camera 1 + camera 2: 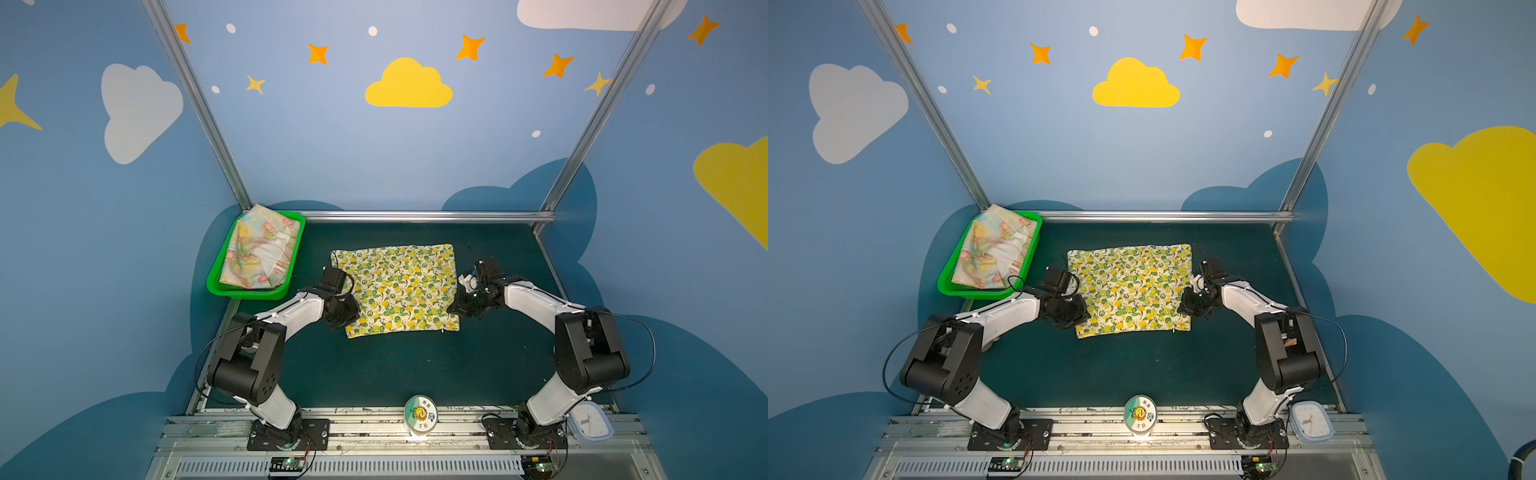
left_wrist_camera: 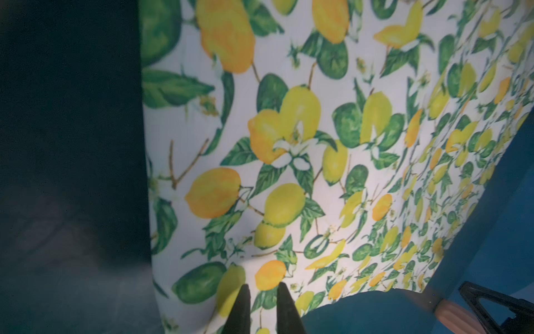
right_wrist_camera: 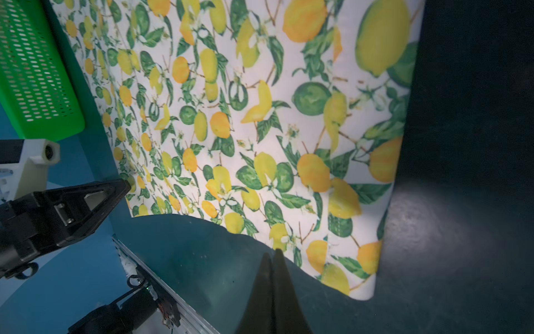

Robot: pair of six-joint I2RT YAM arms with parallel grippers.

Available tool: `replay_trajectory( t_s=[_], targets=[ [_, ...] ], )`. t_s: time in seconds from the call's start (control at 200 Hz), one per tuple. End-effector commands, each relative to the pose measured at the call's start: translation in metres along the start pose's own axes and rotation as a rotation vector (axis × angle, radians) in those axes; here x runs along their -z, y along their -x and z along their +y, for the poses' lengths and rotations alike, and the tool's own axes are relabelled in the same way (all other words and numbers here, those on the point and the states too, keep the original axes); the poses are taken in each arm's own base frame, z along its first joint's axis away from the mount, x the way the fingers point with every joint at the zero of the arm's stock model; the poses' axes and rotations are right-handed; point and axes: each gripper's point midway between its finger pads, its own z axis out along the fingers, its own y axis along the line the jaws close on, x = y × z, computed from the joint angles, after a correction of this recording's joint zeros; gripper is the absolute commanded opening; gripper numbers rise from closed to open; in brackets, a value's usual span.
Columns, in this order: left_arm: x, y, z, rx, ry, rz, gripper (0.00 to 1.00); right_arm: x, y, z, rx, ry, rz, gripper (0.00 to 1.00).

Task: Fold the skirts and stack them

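**Grippers placed at the two short edges of the lemon skirt**

Left gripper (image 2: 263,289) is seen with its jaws a little apart, by a narrow gap only. The printed cloth is visible inside this gap. No fold is seen to be caught there, so a grip is not claimed. The right gripper (image 3: 273,254) is shown with its jaws pressed together, their ends resting at the hem of the cloth. Whether the thin edge is pinched between them cannot be told.

Both are set on the cream cloth skirt printed with yellow lemons and green leaves (image 1: 399,286), which is laid flat in the middle of the dark green table mat (image 1: 395,374). Its long axis is directed across the table, from one arm to the other, so one short edge is offered to each gripper: the left edge to the left gripper, the right edge to the right one. Both places of contact are closer to the near corners than to the far ones. Neither arm is clearly nearer, as the skirt lies between them almost evenly. It is judged that the coming move turns on this. The near part would have to be carried away from the robot and over the far part, with both sides raised together, or the fold may be skewed.

Farther away, at the far left corner, the pale yellow cloth skirt with pastel pink flowers (image 1: 257,249) is found crumpled inside the bright green plastic mesh basket (image 1: 249,294). It is well apart from the lemon skirt and not yet folded. Nothing is stacked yet.
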Motion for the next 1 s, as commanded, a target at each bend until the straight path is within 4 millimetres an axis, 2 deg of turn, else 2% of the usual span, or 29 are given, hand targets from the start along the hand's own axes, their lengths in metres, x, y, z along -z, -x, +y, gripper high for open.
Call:
replay_trajectory(
  t_s=[0.0, 0.295, 0.496, 0.626, 0.751, 0.876, 0.996],
  targets=[
    [-0.007, -0.007, 0.006, -0.024, 0.023, 0.012, 0.18, -0.013, 0.002, -0.016, -0.046, -0.058, -0.016, 0.0],
    [-0.031, -0.038, 0.025, -0.016, 0.087, 0.084, 0.15, -0.029, 0.003, -0.052, -0.123, -0.204, -0.002, 0.0],
    [-0.037, -0.06, 0.017, -0.029, 0.084, 0.11, 0.14, -0.023, 0.021, -0.068, -0.152, -0.284, -0.025, 0.0],
    [-0.042, -0.077, 0.008, -0.037, 0.072, 0.127, 0.13, -0.017, 0.04, -0.075, -0.164, -0.304, -0.044, 0.0],
    [-0.048, -0.094, -0.01, -0.051, 0.029, 0.147, 0.13, -0.009, 0.062, -0.084, -0.175, -0.324, -0.077, 0.0],
    [-0.038, -0.1, -0.03, -0.087, 0.01, 0.138, 0.11, 0.004, 0.084, -0.088, -0.158, -0.331, -0.118, 0.0],
    [-0.006, -0.081, -0.047, -0.129, 0.006, 0.075, 0.13, 0.023, 0.09, -0.066, -0.046, -0.354, -0.17, 0.0]
  ],
)
